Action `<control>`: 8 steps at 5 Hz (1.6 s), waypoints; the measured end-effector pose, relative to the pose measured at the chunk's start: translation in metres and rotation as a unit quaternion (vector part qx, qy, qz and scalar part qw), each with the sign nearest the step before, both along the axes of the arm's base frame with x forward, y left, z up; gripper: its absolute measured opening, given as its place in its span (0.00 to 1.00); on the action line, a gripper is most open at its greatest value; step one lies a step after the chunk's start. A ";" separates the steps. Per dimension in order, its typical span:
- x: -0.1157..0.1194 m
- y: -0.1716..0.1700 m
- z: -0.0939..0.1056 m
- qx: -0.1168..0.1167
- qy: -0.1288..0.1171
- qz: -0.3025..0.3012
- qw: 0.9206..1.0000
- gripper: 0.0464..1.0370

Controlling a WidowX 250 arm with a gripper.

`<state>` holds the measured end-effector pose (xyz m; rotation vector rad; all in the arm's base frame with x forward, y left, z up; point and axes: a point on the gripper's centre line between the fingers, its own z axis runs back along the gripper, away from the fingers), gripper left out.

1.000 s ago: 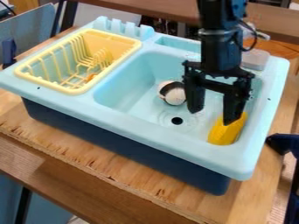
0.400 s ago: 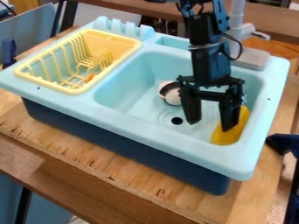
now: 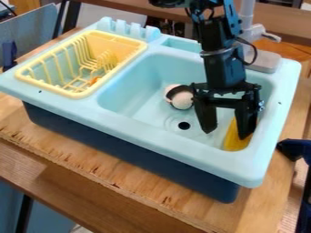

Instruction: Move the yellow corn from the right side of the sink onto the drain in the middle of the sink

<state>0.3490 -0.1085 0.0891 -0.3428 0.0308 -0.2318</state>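
The gripper (image 3: 226, 134) hangs open over the right part of the light blue sink basin, its two fingers apart and pointing down. Its right finger stands in front of a yellow object (image 3: 235, 141) that lies along the basin's right wall, covering part of it; whether they touch I cannot tell. Left of the gripper, a white round thing with a black band (image 3: 180, 97) rests in the basin, close behind the left finger. The dark drain hole (image 3: 184, 125) lies left of the fingertips.
A yellow dish rack (image 3: 79, 94) with a small orange piece in it sits on the left of the sink (image 3: 152, 136). A grey faucet (image 3: 260, 34) rises behind the basin. Dark blue parts (image 3: 294, 150) stand at the right edge.
The gripper first moved slightly left and down, then slightly right and down. The yellow object shifted a little toward the right wall, then appears more hidden behind the right finger.
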 end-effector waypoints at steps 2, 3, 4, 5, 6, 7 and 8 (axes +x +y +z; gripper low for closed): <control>0.002 -0.003 -0.012 0.005 0.017 0.004 1.000 0.91; 0.005 -0.001 -0.014 0.006 0.015 0.010 1.000 0.70; 0.007 0.000 -0.014 0.003 0.014 0.018 1.000 0.54; 0.005 0.002 -0.014 0.006 0.019 0.018 1.000 0.54; -0.003 0.008 -0.007 0.026 0.030 -0.001 0.999 0.54; -0.010 0.011 0.027 0.061 0.009 -0.020 0.998 0.54; -0.011 0.014 0.028 0.068 0.002 -0.018 0.997 0.54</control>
